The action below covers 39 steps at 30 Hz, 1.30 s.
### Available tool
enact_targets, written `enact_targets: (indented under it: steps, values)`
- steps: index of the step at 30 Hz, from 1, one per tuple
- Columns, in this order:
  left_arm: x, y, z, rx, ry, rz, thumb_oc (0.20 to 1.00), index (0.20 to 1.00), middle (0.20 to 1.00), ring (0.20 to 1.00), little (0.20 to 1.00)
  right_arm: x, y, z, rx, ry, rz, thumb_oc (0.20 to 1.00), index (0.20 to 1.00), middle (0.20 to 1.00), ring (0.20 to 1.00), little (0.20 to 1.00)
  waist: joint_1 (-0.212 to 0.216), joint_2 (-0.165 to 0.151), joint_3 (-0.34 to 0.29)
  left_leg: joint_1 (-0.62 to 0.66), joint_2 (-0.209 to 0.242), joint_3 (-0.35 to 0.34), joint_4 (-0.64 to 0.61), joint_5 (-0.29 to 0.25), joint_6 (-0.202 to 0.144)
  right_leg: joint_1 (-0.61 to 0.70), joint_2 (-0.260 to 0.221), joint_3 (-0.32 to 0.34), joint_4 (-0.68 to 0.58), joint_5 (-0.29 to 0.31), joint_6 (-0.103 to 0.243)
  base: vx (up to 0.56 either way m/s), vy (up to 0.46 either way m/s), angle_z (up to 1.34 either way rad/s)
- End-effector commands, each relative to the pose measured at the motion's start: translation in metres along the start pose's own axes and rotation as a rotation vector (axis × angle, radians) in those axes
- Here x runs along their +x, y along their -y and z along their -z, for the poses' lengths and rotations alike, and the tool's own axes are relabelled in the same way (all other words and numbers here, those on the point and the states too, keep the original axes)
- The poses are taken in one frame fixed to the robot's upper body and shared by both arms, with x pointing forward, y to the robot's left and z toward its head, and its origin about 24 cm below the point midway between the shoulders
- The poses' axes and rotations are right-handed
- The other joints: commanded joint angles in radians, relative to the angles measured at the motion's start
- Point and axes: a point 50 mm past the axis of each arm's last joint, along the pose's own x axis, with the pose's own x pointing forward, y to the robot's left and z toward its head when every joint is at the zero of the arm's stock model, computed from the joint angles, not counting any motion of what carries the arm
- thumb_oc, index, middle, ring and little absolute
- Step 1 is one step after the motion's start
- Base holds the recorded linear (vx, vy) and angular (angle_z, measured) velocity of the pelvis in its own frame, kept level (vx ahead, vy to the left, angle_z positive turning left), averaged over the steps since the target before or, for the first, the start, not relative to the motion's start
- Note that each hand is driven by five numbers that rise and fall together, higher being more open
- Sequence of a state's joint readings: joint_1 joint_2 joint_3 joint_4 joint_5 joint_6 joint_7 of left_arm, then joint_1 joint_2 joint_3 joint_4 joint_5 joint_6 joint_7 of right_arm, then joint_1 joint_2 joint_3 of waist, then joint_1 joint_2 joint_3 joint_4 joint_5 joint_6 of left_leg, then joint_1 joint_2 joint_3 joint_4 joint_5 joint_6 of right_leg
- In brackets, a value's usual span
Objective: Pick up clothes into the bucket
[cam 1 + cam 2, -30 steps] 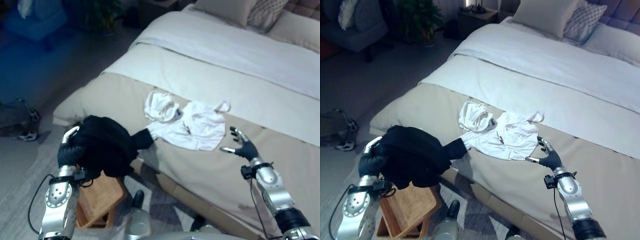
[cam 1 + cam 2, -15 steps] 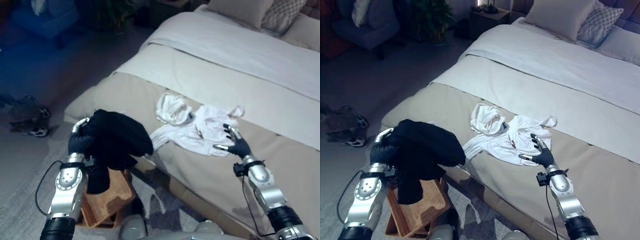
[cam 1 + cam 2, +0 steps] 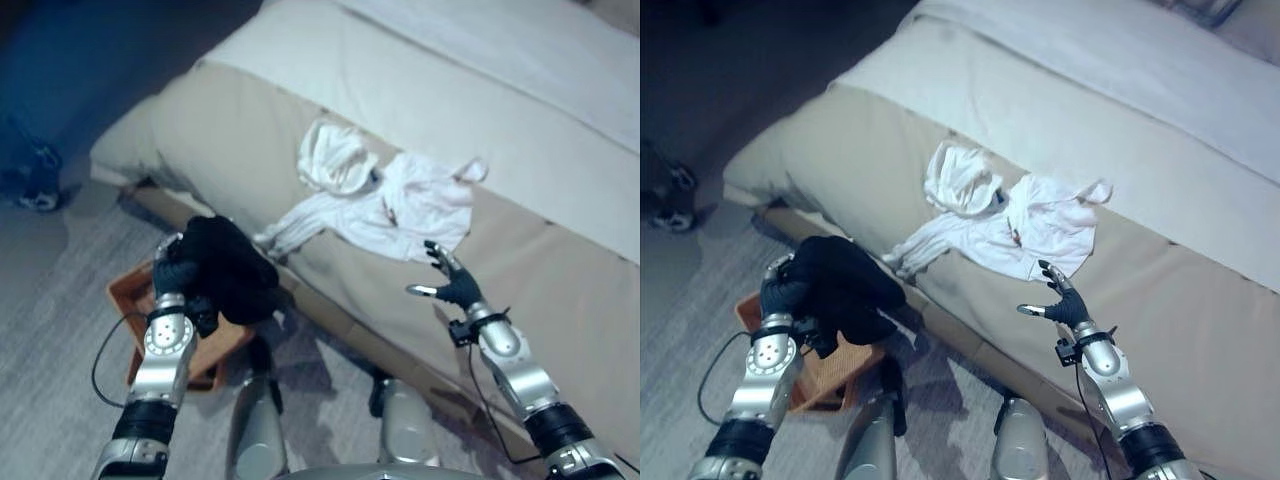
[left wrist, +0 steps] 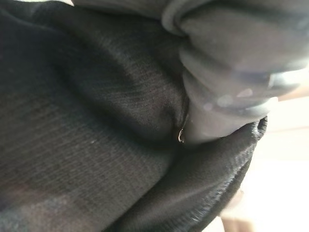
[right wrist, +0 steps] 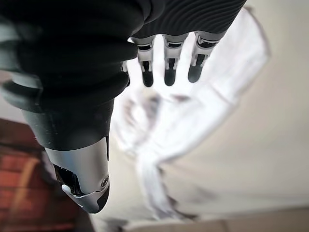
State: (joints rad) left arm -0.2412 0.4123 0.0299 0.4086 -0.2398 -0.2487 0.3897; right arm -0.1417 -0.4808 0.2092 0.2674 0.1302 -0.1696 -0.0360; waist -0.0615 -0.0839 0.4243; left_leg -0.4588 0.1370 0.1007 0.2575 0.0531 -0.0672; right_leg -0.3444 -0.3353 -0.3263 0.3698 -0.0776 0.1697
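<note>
We cannot make out our left hand's fingers: in the eye views the left hand shows as a dark cover with the black garment bunched against it and draped over it, and the left wrist view gives us black ribbed cloth pressed up close, with no clear finger around it. So we cannot tell whether that hand is clamped on the cloth or merely under it.

The black garment hangs above the brown woven bucket, which sits on the grey carpet beside the bed. Much of the bucket is hidden behind the garment and the left arm; we see its rim on the far side in the left eye view and a near corner in the right eye view. Whether the cloth touches the bucket we cannot tell.

Our right hand hovers over the tan bed cover with fingers spread and straight, holding nothing. The right wrist view shows those fingers pointing toward the white garment, blurred there. The eye views show this white garment more plainly: 1 crumpled heap on the bed, just beyond the right hand, a sleeve trailing to the bed's edge near the black garment.
</note>
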Motion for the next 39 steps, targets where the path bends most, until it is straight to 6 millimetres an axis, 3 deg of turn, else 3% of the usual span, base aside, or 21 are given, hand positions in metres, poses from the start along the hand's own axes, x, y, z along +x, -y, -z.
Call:
enact_targets:
  steps: [1,2,10,17,21,24,39]
  values:
    - [0.025,-0.023,-0.04,-0.01,0.198,-0.168,0.2,0.2,0.2,0.2,0.2,0.011,-0.005,-0.034,0.07,0.187,0.037,1.0,1.0,1.0,1.0,1.0,0.012,-0.052,-0.015,-0.046,0.021,-0.045,0.14,-0.089,0.003,-0.025,-0.046,-0.024,-0.063,0.157,0.008,0.01,-0.039,0.14]
    - [0.027,-0.025,-0.042,-0.004,0.201,-0.199,0.2,0.2,0.2,0.2,0.2,0.012,-0.006,-0.036,0.074,0.195,0.043,1.0,1.0,1.0,1.0,1.0,0.017,-0.053,-0.007,-0.056,0.026,-0.061,0.159,-0.12,-0.004,-0.035,-0.038,-0.012,-0.041,0.132,0.019,0.02,-0.042,0.16]
    - [0.042,-0.06,-0.058,0.009,0.234,-0.532,0.2,0.2,0.2,0.2,0.2,0.018,-0.007,-0.063,0.153,0.322,0.091,1.0,1.0,1.0,1.0,1.0,0.031,-0.102,0.042,-0.226,0.037,-0.089,0.282,-0.158,0.008,-0.175,-0.031,-0.02,0.046,0.113,0.018,-0.02,-0.015,0.06]
    - [0.04,-0.081,-0.078,0.017,0.327,-0.688,0.2,0.2,0.2,0.2,0.2,0.017,-0.006,-0.061,0.191,0.322,0.119,1.0,1.0,1.0,1.0,1.0,0.039,-0.124,0.058,-0.295,0.034,-0.107,0.318,-0.174,0.013,-0.219,-0.032,-0.045,0.072,0.106,0.022,0.0,-0.013,0.08]
    - [0.04,-0.109,-0.091,0.041,0.372,-0.808,0.2,0.2,0.2,0.2,0.2,0.013,-0.005,-0.055,0.214,0.301,0.123,1.0,1.0,1.0,1.0,1.0,0.043,-0.133,0.058,-0.318,0.034,-0.114,0.319,-0.178,0.013,-0.227,-0.027,-0.061,0.067,0.11,0.026,0.02,-0.004,0.08]
    - [0.038,-0.118,-0.097,0.043,0.4,-0.858,0.2,0.2,0.2,0.2,0.2,0.011,-0.006,-0.052,0.219,0.288,0.121,1.0,1.0,1.0,1.0,1.0,0.046,-0.139,0.057,-0.319,0.033,-0.118,0.319,-0.18,0.014,-0.221,-0.025,-0.067,0.062,0.111,0.029,0.01,0.0,0.01]
    - [0.026,-0.13,-0.119,0.068,0.542,-0.962,0.2,0.2,0.2,0.2,0.2,0.005,-0.009,-0.044,0.233,0.266,0.09,1.0,1.0,1.0,1.0,1.0,0.068,-0.15,0.024,-0.25,0.024,-0.111,0.251,-0.175,0.015,-0.145,-0.012,-0.094,-0.005,0.127,0.035,0.01,-0.002,0.02]
